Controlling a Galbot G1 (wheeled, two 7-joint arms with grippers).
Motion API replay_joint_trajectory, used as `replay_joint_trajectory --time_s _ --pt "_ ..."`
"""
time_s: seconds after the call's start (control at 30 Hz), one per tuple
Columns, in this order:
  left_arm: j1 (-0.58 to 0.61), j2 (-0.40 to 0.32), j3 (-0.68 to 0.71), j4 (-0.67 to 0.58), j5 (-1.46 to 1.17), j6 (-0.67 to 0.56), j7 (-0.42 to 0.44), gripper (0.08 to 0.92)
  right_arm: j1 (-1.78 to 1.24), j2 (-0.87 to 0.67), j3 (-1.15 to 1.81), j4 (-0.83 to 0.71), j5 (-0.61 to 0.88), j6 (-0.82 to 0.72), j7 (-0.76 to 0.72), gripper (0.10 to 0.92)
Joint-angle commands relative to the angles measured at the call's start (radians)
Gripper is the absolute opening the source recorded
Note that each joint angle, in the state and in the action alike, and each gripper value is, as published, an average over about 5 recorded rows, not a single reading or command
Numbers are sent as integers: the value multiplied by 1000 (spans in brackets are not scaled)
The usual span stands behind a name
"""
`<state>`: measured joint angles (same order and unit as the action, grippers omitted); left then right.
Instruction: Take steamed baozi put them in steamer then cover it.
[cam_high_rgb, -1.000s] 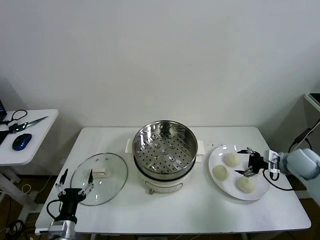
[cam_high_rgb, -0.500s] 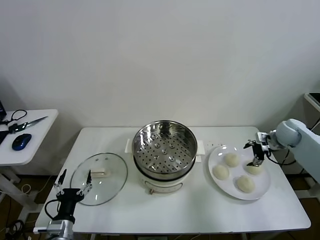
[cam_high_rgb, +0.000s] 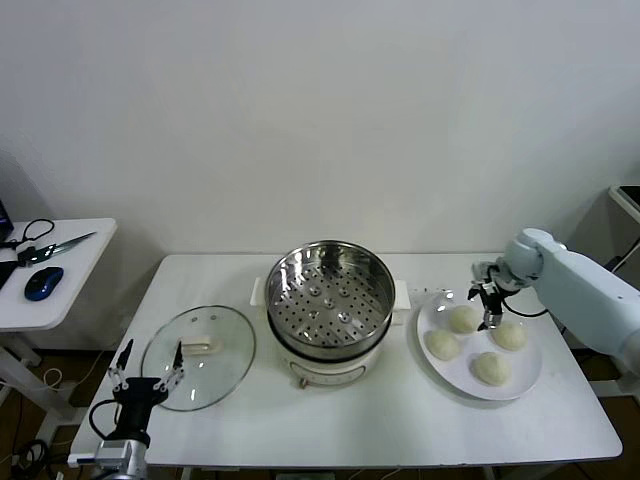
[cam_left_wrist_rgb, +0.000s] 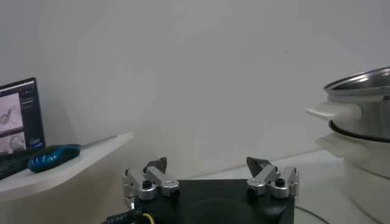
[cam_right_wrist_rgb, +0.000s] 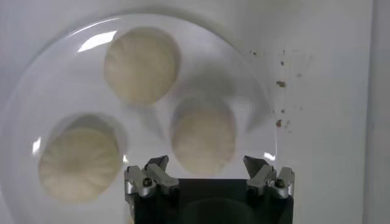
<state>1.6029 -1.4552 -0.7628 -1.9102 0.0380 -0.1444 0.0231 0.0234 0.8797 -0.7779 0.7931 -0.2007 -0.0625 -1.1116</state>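
Nowhere on the pot, lid, plate or arms can any brand, label or writing be read.

White table (cam_high_rgb: 380, 420) against a plain white wall; a smaller white side desk (cam_high_rgb: 60, 262) off to the left carries a blue mouse (cam_high_rgb: 43, 283) and dark-handled scissors.

Right gripper (cam_high_rgb: 487, 303) hangs over the white plate (cam_high_rgb: 455, 378), fingers spread wide, nothing held. Four buns (cam_high_rgb: 463, 319) lie on the plate. In the right wrist view one bun (cam_right_wrist_rgb: 203, 140) sits just ahead of the gap between the two fingertips, not touched; two others lie beyond it and off to one side.

Steamer (cam_high_rgb: 328, 300) stands mid-table, uncovered, perforated tray bare, well apart from the right fingers, across the plate's near rim.

Left gripper (cam_high_rgb: 147, 368) is raised at the table's front left corner, fingers wide apart and empty, tips at the near edge of the glass lid (cam_high_rgb: 199, 356), which lies flat on the table beside the steamer. They do not touch the lid.
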Motion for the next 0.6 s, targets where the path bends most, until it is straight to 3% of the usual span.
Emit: replay_joint_trajectory --time_s 0.03,0.4,0.6 --pt "2 -4 2 0 5 2 -1 823 5 68 -19 -83 -34 12 -9 823" --pt "5 -2 -1 -4 7 3 -5 823 4 81 -5 -105 -41 34 -16 821" --pt "12 1 -1 -10 8 4 -6 823 2 75 8 -98 -39 46 -18 764"
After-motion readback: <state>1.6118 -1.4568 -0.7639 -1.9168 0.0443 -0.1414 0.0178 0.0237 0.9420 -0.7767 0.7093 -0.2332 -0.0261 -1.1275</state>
